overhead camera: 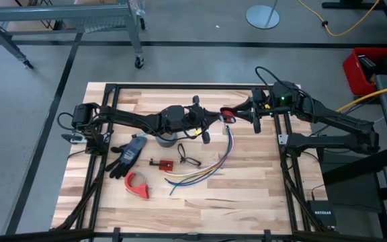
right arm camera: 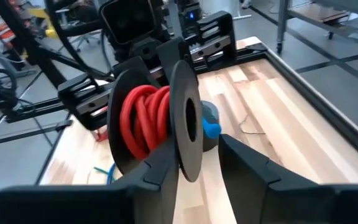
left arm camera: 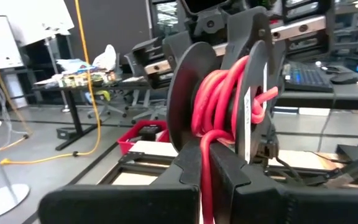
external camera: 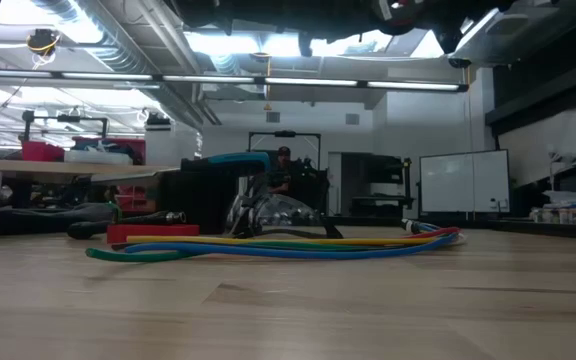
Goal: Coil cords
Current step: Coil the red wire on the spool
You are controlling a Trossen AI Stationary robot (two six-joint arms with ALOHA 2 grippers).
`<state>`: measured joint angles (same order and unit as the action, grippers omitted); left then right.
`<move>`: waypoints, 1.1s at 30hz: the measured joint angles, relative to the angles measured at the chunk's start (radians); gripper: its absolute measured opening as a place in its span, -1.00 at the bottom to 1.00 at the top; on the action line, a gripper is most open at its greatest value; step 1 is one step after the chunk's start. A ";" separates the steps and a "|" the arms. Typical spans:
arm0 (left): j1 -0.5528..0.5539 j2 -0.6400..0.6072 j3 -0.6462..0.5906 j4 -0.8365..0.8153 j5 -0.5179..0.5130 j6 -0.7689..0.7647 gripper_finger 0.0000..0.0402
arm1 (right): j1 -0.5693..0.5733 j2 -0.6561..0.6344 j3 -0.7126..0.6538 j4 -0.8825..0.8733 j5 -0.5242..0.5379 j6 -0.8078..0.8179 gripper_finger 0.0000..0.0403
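The red cord [left arm camera: 219, 99] is wound in several turns on a black two-flanged spool [right arm camera: 188, 118], held in the air above the table's far middle; it also shows in the high view [overhead camera: 227, 113]. My left gripper [left arm camera: 205, 163] comes from the table's left and is shut on a strand leaving the coil. My right gripper [right arm camera: 194, 155] comes from the table's right and has the spool between its fingers. In the low view parts of the grippers show at the top edge. The cord's dark end piece does not show. My left gripper pinches a single strand of the red cord [left arm camera: 205, 146] between its two fingers, just below the coil. The fingers come about level from the table's left. The strand runs straight up from the fingers onto the spool. My right gripper holds the spool by its near flange [right arm camera: 187, 168], which stands between the two fingers. One finger [right arm camera: 157, 165] lies against the flange on the coil's side; whether the other finger touches it I cannot tell. The fingers come tilted somewhat downward from the table's right. The spool is clear of the table.
On the table below lie a bundle of multicoloured wires [overhead camera: 207, 169], a small black looped cord [overhead camera: 187, 160], a small red block [overhead camera: 161, 163], a red tape dispenser [overhead camera: 138, 185], a black glove [overhead camera: 126, 158] and a grey roll [overhead camera: 166, 139]. A black frame [overhead camera: 180, 86] borders the table.
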<state>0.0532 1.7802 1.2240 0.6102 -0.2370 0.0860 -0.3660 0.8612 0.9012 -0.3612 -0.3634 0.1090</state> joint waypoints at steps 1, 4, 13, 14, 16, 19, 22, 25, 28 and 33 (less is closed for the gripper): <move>0.000 0.000 0.000 -0.002 -0.007 0.000 -1.00 | 0.000 -0.002 0.000 0.000 0.013 0.000 -0.41; 0.001 0.000 0.001 -0.018 -0.032 0.000 -1.00 | 0.000 -0.011 0.000 0.000 0.039 -0.009 -0.41; 0.001 0.000 0.001 -0.025 -0.074 0.000 -1.00 | 0.000 -0.014 0.000 -0.004 0.037 -0.010 -0.41; 0.001 0.000 0.001 -0.025 -0.074 0.000 -1.00 | 0.000 -0.013 0.000 -0.007 0.037 -0.010 -0.41; 0.001 0.000 0.001 -0.025 -0.074 0.000 -1.00 | 0.000 -0.013 0.000 -0.014 0.032 -0.010 -0.45; 0.001 0.000 0.001 -0.024 -0.071 0.000 -1.00 | 0.000 -0.013 0.000 -0.019 0.029 -0.010 -0.59; 0.001 0.000 0.001 -0.023 -0.053 0.000 -1.00 | 0.000 -0.013 0.000 -0.022 -0.005 -0.013 -0.82; -0.002 0.000 0.001 -0.022 -0.047 0.000 -1.00 | -0.002 -0.014 0.000 -0.025 -0.019 -0.025 -0.95; -0.002 0.000 0.001 -0.025 -0.015 0.000 -1.00 | -0.002 -0.014 0.000 -0.032 -0.038 -0.027 -0.91; -0.007 0.000 0.001 -0.024 0.041 -0.007 -0.99 | -0.001 -0.015 0.000 -0.036 -0.065 -0.039 -0.97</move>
<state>0.0463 1.7805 1.2247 0.5858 -0.1961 0.0787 -0.3672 0.8463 0.9012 -0.3969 -0.4287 0.0700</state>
